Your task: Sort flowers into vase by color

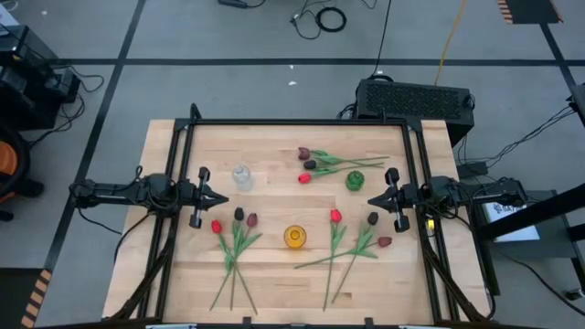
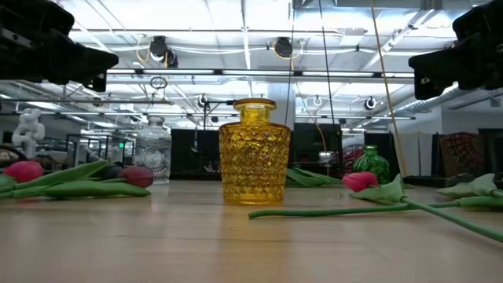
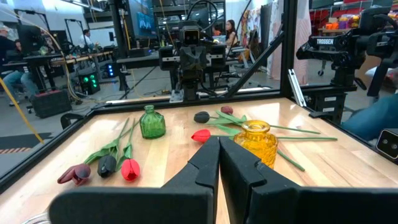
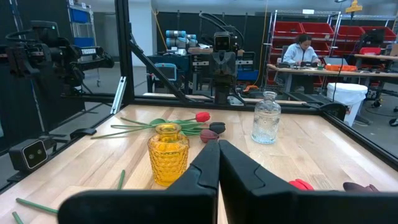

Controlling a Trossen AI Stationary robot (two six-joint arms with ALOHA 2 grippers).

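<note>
Wooden table (image 1: 274, 265): flowers (image 1: 236, 239) scattered between left gripper (image 1: 219, 199) and right gripper (image 1: 373, 200), both closed, empty.

Wooden table (image 1: 274, 274) bearing 9 tulips (image 1: 239, 239) and 3 vases (image 1: 293, 237)

the high view looks straight down on the whole counter (image 1: 274, 256). the low view sits at counter height, close to the yellow vase (image 2: 254, 151). both wrist views face inward, sharing that vase.
</note>
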